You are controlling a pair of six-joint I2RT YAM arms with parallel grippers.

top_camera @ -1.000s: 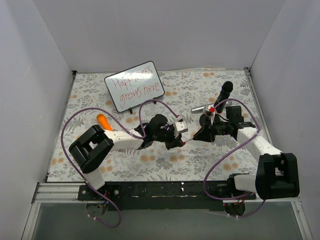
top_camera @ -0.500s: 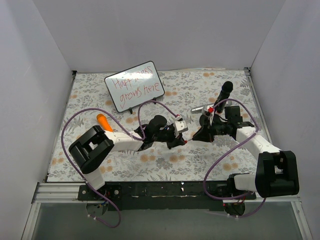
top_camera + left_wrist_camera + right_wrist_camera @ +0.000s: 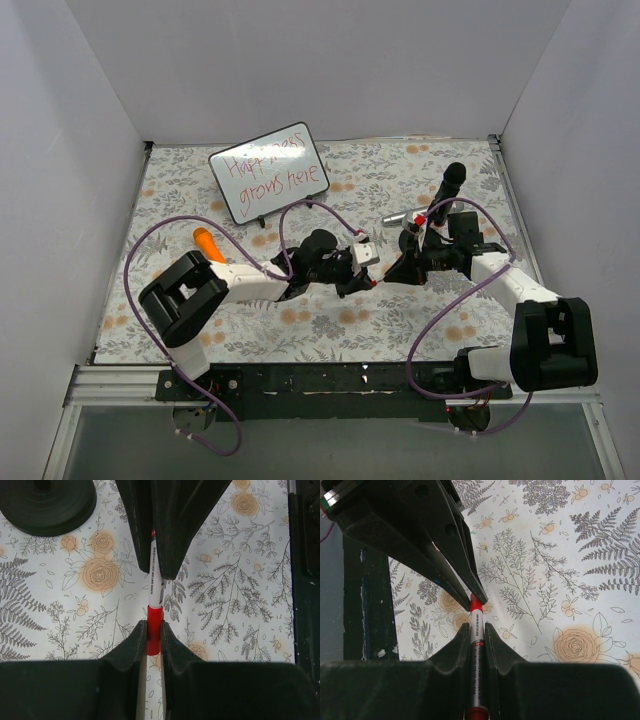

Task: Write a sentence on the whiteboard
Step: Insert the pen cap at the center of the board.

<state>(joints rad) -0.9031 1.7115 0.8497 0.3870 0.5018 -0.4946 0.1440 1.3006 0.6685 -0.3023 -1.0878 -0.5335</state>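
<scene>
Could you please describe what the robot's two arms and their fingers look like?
Both the left arm and right arm have white links joined by bulky black joints, with a thin purple cable looping along each. The fingers are matte black, tapering to narrow tips.

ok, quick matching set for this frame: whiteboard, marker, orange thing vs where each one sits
Things:
1. whiteboard
2. marker
3. orange thing

Places:
A. mid-table, clamped between the left fingers and the right fingers
B. lying on the cloth, left side
C. propped up at the far left, with red writing on it

Pairs: 1-C, 2-A, 3-B
</scene>
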